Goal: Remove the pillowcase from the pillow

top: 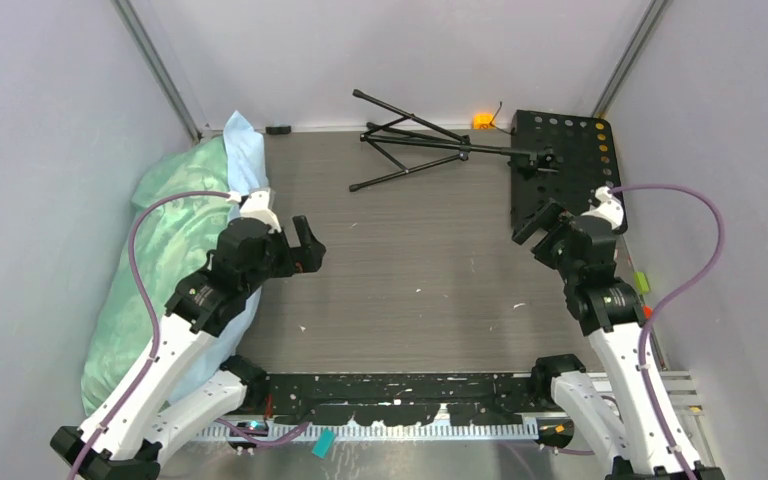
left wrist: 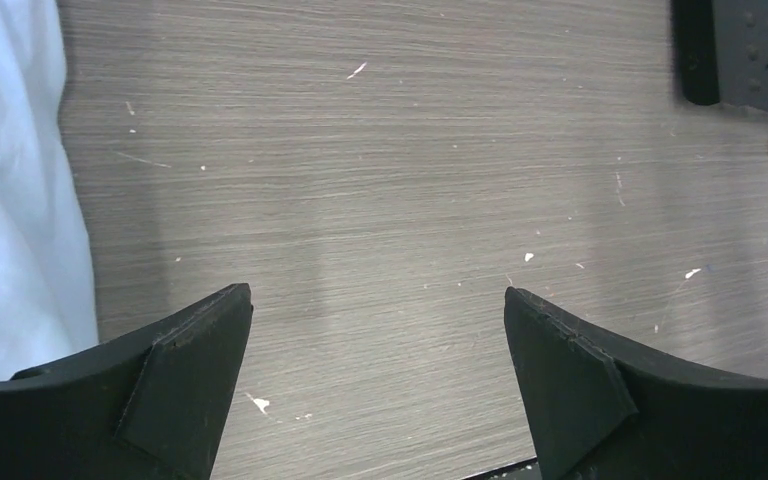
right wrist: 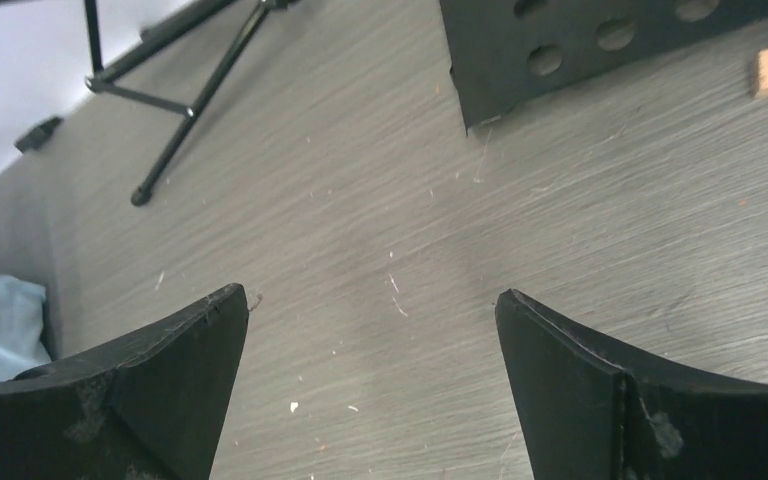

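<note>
Both hands spread; pillowcase along the tabletop's left edge

The bulging green-and-blue pillowcase [top: 165, 260] lies along the left edge. The left hand [left wrist: 378, 300], jaws wide apart, hovers just beside its inner edge. The right hand [right wrist: 372, 298], equally spread, hangs near the right edge by a perforated board [top: 560, 160]. A tripod [top: 410, 140] lies at the far edge, and grey tabletop [top: 410, 270] stretches between the hands.

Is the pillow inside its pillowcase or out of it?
Inside, it seems. The mint green and blue pillowcase looks plump and stuffed, and no white pillow shows outside it.
</note>
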